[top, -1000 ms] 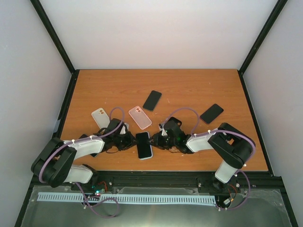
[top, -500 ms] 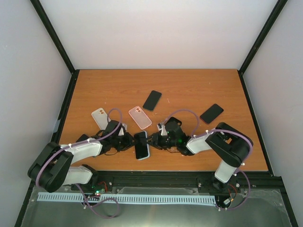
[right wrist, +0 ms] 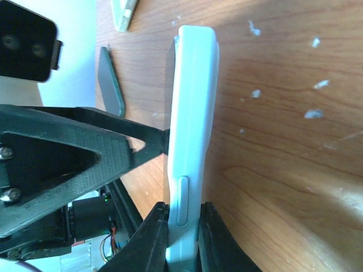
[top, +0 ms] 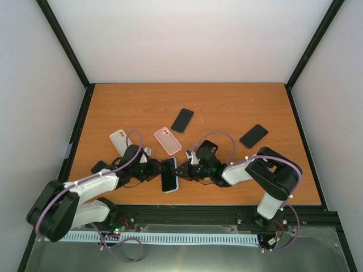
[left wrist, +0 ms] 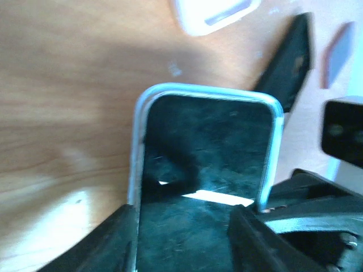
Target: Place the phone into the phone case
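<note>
A black phone (top: 169, 175) lies inside a light blue phone case (top: 176, 182) near the table's front middle. My left gripper (top: 155, 170) reaches it from the left. In the left wrist view the gripper (left wrist: 187, 238) is opening across the phone's (left wrist: 207, 153) width, with fingers (left wrist: 119, 238) near the case rim (left wrist: 136, 153). My right gripper (top: 182, 170) comes from the right. In the right wrist view the gripper (right wrist: 182, 238) pinches the case's (right wrist: 193, 102) side edge, which shows over the wood.
A white case (top: 120, 139) and a pink case (top: 168, 140) lie just behind the grippers. A black phone (top: 182, 120) lies behind them and another (top: 253, 136) at the right. A small dark object (top: 101, 167) sits by the left arm.
The right gripper and the cased phone have shifted slightly left. The left arm has stretched lower and leftward, uncovering the small dark object beside it.
</note>
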Controlling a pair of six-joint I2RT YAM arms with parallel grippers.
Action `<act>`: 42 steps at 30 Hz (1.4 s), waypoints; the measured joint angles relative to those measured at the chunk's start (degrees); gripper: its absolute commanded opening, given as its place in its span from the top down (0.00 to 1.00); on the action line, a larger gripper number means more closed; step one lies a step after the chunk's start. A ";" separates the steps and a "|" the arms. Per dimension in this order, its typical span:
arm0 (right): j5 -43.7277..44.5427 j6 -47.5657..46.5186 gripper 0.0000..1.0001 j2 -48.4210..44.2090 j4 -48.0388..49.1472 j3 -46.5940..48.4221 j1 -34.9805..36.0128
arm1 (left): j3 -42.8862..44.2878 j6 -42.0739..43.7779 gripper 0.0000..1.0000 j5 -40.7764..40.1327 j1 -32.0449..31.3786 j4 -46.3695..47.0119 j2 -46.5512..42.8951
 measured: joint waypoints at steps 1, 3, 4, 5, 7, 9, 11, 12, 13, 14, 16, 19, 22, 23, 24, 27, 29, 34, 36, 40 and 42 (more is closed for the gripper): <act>0.07 -0.55 0.97 -0.61 -0.26 -0.04 -0.02 | 0.00 -0.07 0.42 0.00 -0.02 -0.48 -1.88; 0.22 -1.42 0.97 -2.49 -0.81 -0.35 -0.11 | 0.07 0.07 0.30 0.11 0.09 -1.11 -6.78; 0.24 -2.03 0.97 -4.02 -1.36 -0.61 -0.26 | 0.22 0.37 0.26 0.22 0.28 -1.25 -9.33; 0.20 -2.67 0.97 -5.90 -2.14 -0.94 -0.42 | 0.42 0.24 0.22 0.26 0.66 -1.51 -12.09; 0.02 -4.00 0.97 -10.21 -3.74 -1.62 -0.70 | 0.94 0.79 0.17 0.48 1.16 -2.54 -17.31; -0.20 -5.51 0.97 -15.76 -5.49 -2.34 -0.85 | 1.68 1.53 0.15 1.03 1.88 -3.50 -21.49; -0.81 -6.86 0.97 -21.07 -6.88 -2.60 -1.05 | 2.69 2.08 0.14 2.23 2.84 -4.00 -25.64; -1.46 -7.69 0.97 -24.02 -7.32 -2.60 -1.07 | 3.15 2.25 0.14 2.97 3.26 -4.00 -27.10; -2.16 -8.28 0.97 -26.56 -7.41 -2.60 -1.11 | 3.50 2.29 0.15 4.13 3.65 -3.65 -28.50; -3.10 -8.76 0.97 -28.96 -7.45 -2.60 -1.11 | 3.61 2.25 0.16 5.88 4.02 -2.62 -29.99; -5.22 -9.29 0.97 -33.27 -7.26 -2.60 -1.11 | 3.61 1.68 0.18 9.44 4.37 0.11 -31.78; -8.57 -9.03 0.97 -38.29 -5.62 -3.17 -1.11 | 3.63 0.46 0.22 14.97 4.55 5.99 -33.07; -11.26 -7.65 0.97 -41.33 -3.41 -3.56 -1.11 | 3.52 -1.57 0.31 19.58 4.55 12.31 -33.18; -12.02 -7.13 0.97 -41.62 -2.56 -3.56 -1.11 | 3.21 -2.69 0.34 20.85 4.55 15.06 -33.16; -12.74 -6.51 0.97 -41.68 -1.53 -3.56 -1.11 | 2.43 -4.13 0.37 22.12 4.55 18.91 -33.16; -14.67 -4.81 0.97 -41.31 1.07 -3.74 -1.11 | -1.49 -9.77 0.47 24.79 4.55 30.38 -32.87; -15.47 -3.69 0.97 -40.74 2.47 -4.37 -1.09 | -3.72 -13.09 0.58 25.77 4.55 36.15 -32.39; -16.33 -2.14 0.97 -38.71 4.98 -6.08 -1.09 | -5.05 -17.05 0.78 26.69 4.55 41.51 -31.58; -16.72 -1.97 0.97 -38.23 5.95 -6.16 -1.09 | -5.05 -17.46 0.84 26.58 4.55 41.03 -31.58; -16.50 -1.81 0.96 -37.94 6.27 -6.64 -1.11 | -4.92 -16.50 0.93 25.51 4.55 37.24 -31.85; -16.06 -1.73 0.95 -37.75 6.25 -7.15 -1.14 | -4.59 -15.58 1.00 25.18 4.55 34.69 -31.95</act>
